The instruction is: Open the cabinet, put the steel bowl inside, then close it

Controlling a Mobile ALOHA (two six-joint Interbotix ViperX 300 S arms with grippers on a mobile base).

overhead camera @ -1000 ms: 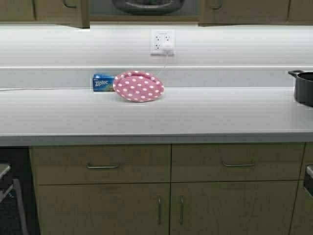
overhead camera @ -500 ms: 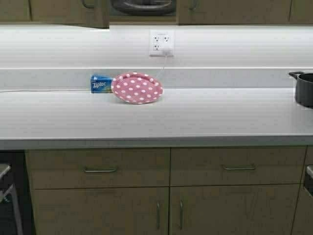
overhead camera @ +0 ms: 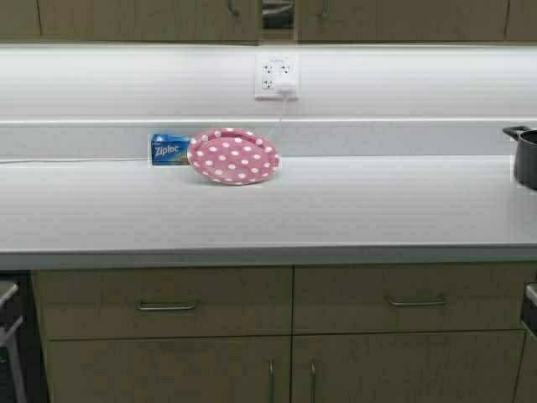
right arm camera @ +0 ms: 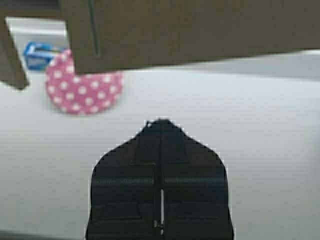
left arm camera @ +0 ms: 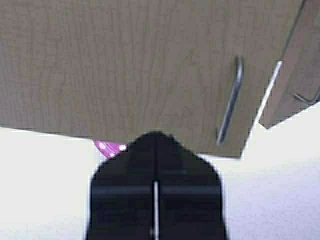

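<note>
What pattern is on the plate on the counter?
Pink with white polka dots; the plate shows best in the high view.

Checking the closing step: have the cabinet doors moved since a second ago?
Yes. Judged against the wall outlet, both doors of the cabinet have swung inward, leaving only a narrow gap above it.

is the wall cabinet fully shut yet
Nearly: in the high view the cabinet doors show a narrow gap between them; the left wrist view shows the same slit.
</note>
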